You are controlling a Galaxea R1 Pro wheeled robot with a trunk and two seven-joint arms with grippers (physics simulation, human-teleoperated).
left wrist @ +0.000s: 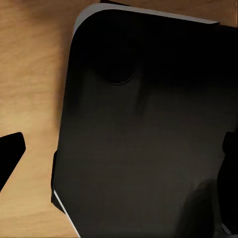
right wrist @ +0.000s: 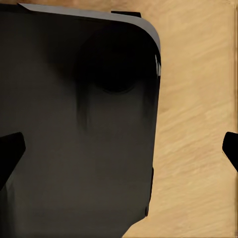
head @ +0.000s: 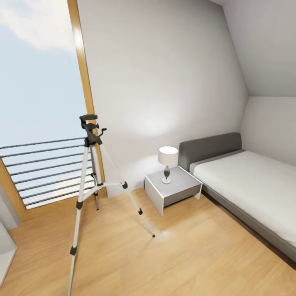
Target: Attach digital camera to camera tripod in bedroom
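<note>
Silver-legged and upright on the light wood floor [head: 185, 255], one camera tripod [head: 91, 181] at the left of the head view beside the tall window [head: 37, 102], long axis vertical, black pan head [head: 91, 128] bare on top, no digital camera to be found in these views. Both wrist views downward over the robot's own dark base [left wrist: 148, 139]: left gripper [left wrist: 121, 148] and right gripper [right wrist: 121, 148] spread wide and empty, one dark fingertip [right wrist: 9, 148] at each edge. Neither arm judged nearer; also one nightstand [head: 172, 190], one lamp [head: 167, 163], one bed [head: 246, 181].
</note>
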